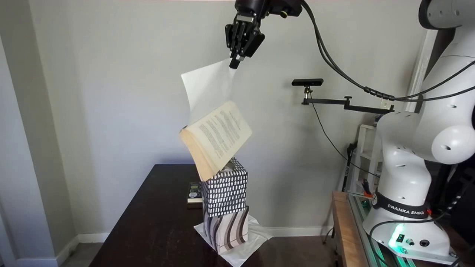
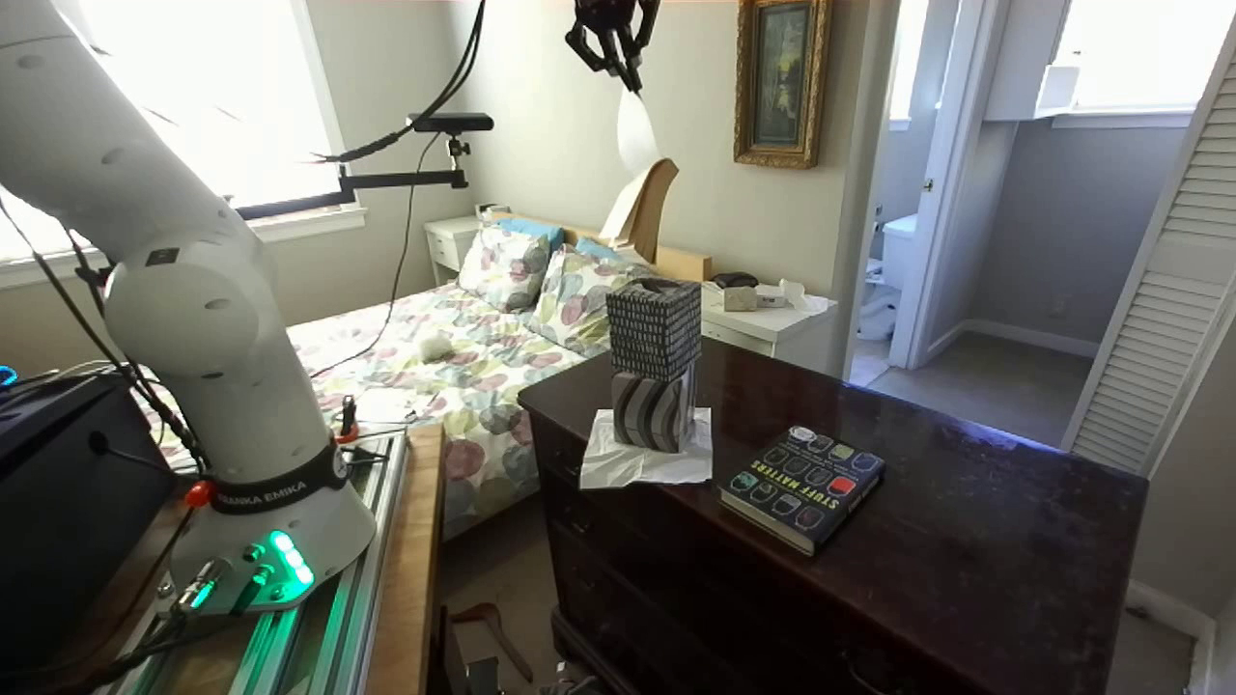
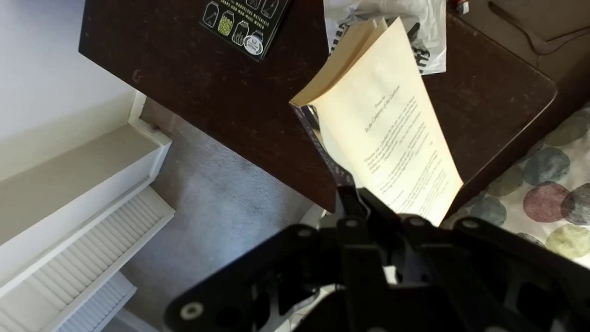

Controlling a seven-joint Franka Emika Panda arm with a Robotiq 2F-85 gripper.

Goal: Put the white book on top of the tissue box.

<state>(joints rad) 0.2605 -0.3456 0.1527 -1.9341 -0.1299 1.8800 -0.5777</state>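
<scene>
Book [image 1: 221, 139] hangs by cover [image 1: 206, 89] from end effector [image 1: 236, 61], tissue box [image 1: 228, 193] lower.

Pincer [image 1: 236, 61]: pinched close, pointing downward — slightly tilted.
Housing [image 1: 253, 6]: just above, partly out of view.
Arm [image 1: 404, 137]: white, bent, off to its side.
Base [image 1: 417, 231]: well below the pincer — lights [image 1: 396, 235] green.

The dresser [image 2: 966, 579] carries a white sheet [image 2: 618, 467] and black book [image 2: 803, 487].

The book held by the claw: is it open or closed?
The book is open: its white cover hangs from the claw, and a printed page shows below.
</scene>
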